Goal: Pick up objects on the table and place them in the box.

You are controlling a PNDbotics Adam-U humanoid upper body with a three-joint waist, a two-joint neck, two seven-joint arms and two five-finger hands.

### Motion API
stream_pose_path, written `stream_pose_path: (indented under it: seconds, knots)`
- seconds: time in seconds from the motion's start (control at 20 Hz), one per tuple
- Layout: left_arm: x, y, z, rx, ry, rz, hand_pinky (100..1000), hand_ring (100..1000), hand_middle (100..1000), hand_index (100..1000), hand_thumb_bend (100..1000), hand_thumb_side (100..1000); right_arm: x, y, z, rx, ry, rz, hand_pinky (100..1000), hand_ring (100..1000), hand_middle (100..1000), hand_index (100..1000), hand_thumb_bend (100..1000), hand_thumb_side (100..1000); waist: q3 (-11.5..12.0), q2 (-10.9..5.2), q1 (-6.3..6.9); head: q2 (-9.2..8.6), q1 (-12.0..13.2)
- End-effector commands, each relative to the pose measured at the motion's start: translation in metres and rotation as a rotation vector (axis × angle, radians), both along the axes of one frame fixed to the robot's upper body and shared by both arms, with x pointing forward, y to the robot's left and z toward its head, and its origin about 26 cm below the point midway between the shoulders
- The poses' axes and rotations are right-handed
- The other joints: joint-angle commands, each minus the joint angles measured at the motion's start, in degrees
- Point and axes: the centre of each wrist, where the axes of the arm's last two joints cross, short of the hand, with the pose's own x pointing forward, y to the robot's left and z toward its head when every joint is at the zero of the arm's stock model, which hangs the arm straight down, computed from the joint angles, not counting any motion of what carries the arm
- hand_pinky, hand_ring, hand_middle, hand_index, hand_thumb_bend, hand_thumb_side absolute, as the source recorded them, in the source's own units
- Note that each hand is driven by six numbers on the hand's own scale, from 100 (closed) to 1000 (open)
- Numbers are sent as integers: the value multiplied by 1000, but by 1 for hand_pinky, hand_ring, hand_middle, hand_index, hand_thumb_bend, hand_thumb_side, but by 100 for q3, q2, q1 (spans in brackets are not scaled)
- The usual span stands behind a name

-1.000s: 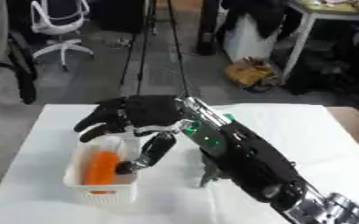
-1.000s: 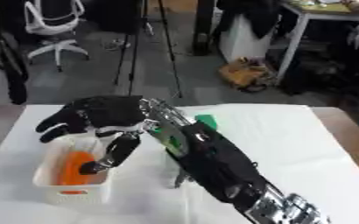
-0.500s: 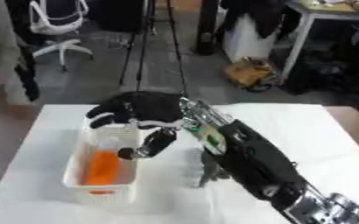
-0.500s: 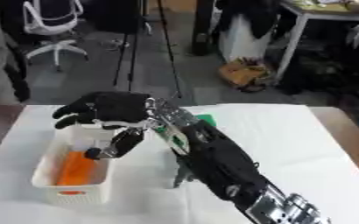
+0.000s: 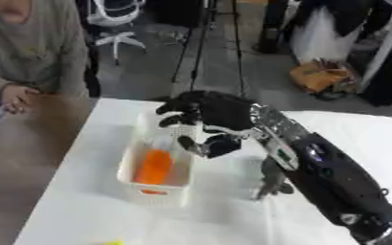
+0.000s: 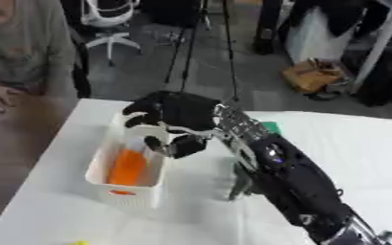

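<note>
Still hovering over the white box (image 5: 153, 189), the right hand (image 5: 209, 116) was near the upper centre of the frame, about as high as a second earlier. Its fingers were loosely curled and held nothing. An orange object (image 5: 154, 166) lay inside the box at centre left, so that placement looked done. A dark object (image 6: 239, 184) still stood on the white table (image 6: 191, 220) just right of the box, under the forearm, and a small yellow thing (image 5: 109, 242) showed at the bottom edge. Those probably remained to be collected. The left hand was out of sight.
</note>
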Motion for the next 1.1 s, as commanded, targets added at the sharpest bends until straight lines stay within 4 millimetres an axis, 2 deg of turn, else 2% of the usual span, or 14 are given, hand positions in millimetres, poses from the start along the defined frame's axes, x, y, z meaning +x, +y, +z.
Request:
stream_pose_path:
  seconds: [0.05, 0.25, 0.3, 0.45, 0.5, 0.65, 0.7, 0.75, 0.8, 0.9, 0.95, 1.05, 1.1]
  knots:
    - [0, 3, 6, 10, -26, 14, 494, 707, 796, 901, 444, 937, -6, -4, 16, 8, -46, 55, 876, 877, 885, 856, 100, 277, -14, -215, 77, 55, 82]
    - [2, 4, 10, 56, -45, 31, 497, 707, 747, 875, 449, 929, -12, -1, 20, 10, -52, 138, 878, 869, 860, 840, 100, 244, -67, -241, 84, 78, 124]
    - [3, 4, 11, 71, -52, 33, 502, 704, 688, 830, 452, 913, -14, -1, 21, 5, -51, 152, 882, 873, 853, 839, 100, 255, -87, -257, 88, 85, 128]
    - [9, 5, 18, 154, -79, 38, 504, 705, 679, 827, 454, 909, -19, -1, 23, -18, -52, 201, 882, 874, 852, 840, 100, 258, -159, -289, 87, 90, 147]
    - [10, 5, 20, 175, -87, 41, 509, 705, 654, 814, 449, 894, -20, 0, 23, -24, -51, 209, 887, 879, 848, 840, 100, 269, -179, -299, 85, 80, 99]
    - [14, 3, 22, 229, -105, 54, 509, 705, 654, 814, 449, 894, -22, 2, 24, -35, -52, 224, 887, 879, 848, 840, 100, 269, -215, -313, 80, 60, 15]
    - [15, 2, 23, 245, -111, 59, 511, 691, 590, 795, 438, 798, -23, 3, 24, -39, -52, 228, 892, 886, 844, 840, 100, 283, -229, -320, 76, 50, -100]
    - [17, 1, 25, 276, -118, 60, 528, 686, 573, 786, 448, 744, -24, 6, 24, -49, -54, 235, 895, 889, 840, 840, 100, 291, -253, -327, 69, 30, -290]
    - [19, 1, 28, 310, -123, 59, 583, 710, 581, 774, 452, 687, -25, 9, 25, -60, -57, 241, 902, 898, 837, 841, 100, 307, -268, -332, 62, 19, -406]
    - [22, 1, 32, 380, -136, 52, 608, 728, 586, 768, 453, 672, -27, 12, 25, -79, -65, 248, 902, 897, 835, 841, 100, 305, -279, -342, 51, 14, -524]
    - [23, 0, 35, 413, -151, 48, 683, 767, 602, 751, 436, 647, -28, 13, 25, -85, -66, 251, 902, 898, 829, 840, 100, 312, -280, -348, 48, 12, -558]
    - [24, 1, 39, 469, -178, 43, 689, 770, 598, 748, 433, 646, -29, 15, 25, -96, -71, 257, 903, 899, 828, 839, 100, 315, -280, -354, 41, 9, -586]
    - [24, 2, 40, 492, -188, 42, 737, 784, 577, 730, 417, 658, -30, 16, 25, -99, -72, 259, 906, 902, 825, 838, 100, 323, -278, -355, 37, 8, -592]
